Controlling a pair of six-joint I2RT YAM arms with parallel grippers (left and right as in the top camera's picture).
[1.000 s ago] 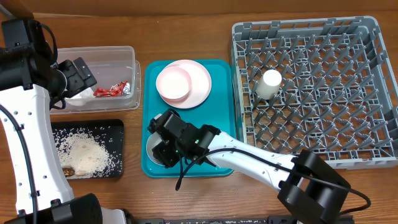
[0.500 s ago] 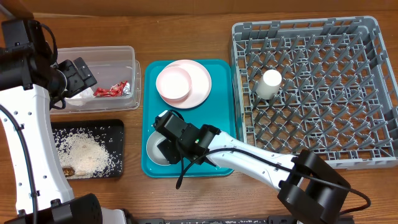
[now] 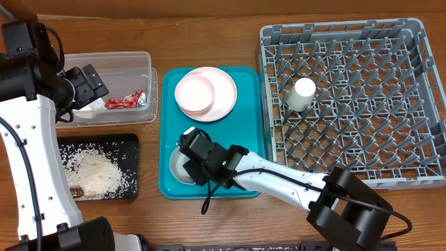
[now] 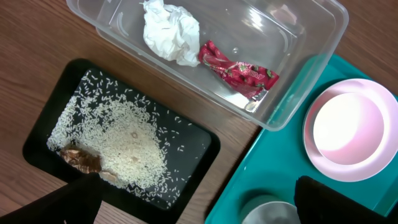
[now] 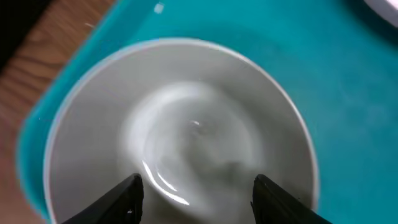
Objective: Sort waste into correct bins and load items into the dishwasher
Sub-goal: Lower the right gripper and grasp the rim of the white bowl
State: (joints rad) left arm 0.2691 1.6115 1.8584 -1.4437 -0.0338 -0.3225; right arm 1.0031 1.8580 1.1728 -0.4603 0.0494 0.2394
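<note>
Low in the overhead view, the right claw hangs over a small pale bowl at the lower left of the teal tray. Its fingers are half spread and pinch nothing. The bowl is round, so it has no long axis, and its mouth faces up. I judge that it is the next piece for the rack. Left of it, the rice is already in the black tray. Above this, the napkin and the red wrapper lie in the clear tub. The wrapper's long axis runs nearly level from left to right. The left claw is spread wide and empty over the tub. So the waste seems sorted. Only the white cup is in the grey rack. The pink plates at the top of the tray remain to be loaded.
</note>
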